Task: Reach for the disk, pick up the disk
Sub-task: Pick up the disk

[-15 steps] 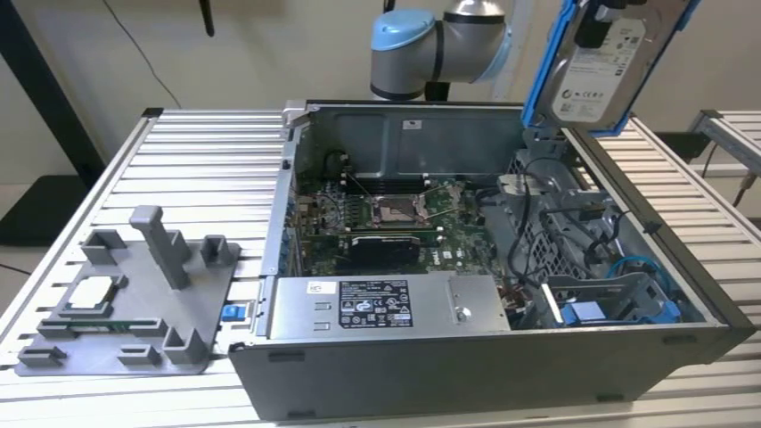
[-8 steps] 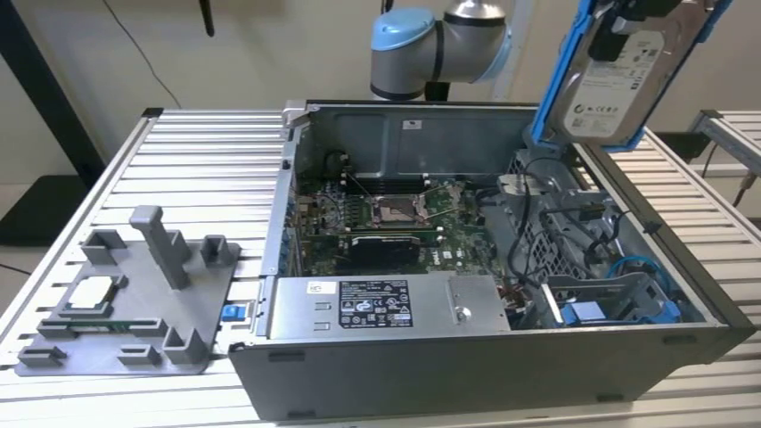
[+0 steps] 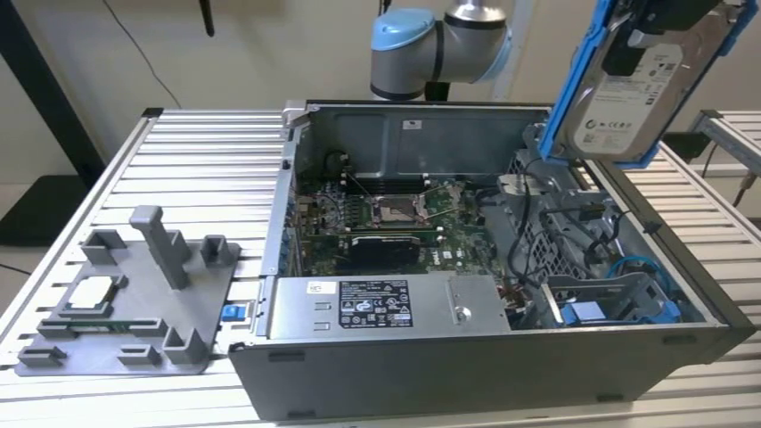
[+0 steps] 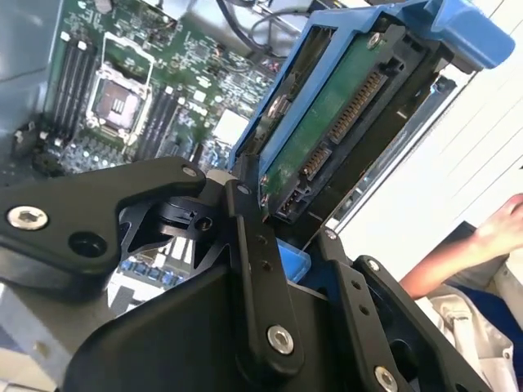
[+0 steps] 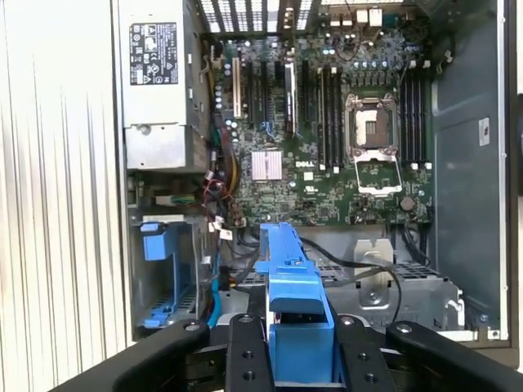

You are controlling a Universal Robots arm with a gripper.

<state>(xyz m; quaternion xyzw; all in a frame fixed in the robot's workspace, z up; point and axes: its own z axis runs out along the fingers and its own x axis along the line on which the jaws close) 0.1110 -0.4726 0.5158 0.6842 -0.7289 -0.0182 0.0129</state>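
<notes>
One gripper (image 5: 298, 359) has its black fingers (image 4: 253, 269) pinching one disk (image 3: 628, 94) by its blue bracket, held upright in the air. Below the gripper sits one open computer case (image 3: 476, 357) with one motherboard (image 5: 327, 122).

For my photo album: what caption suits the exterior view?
Gripper holds the disk lifted above the open computer case.

The gripper (image 3: 636, 40) holds the disk (image 3: 630, 85) by its blue bracket, lifted clear above the open computer case (image 3: 476, 267), which sits on the slatted table (image 3: 178, 169) beside a gray fixture (image 3: 137, 299).
</notes>
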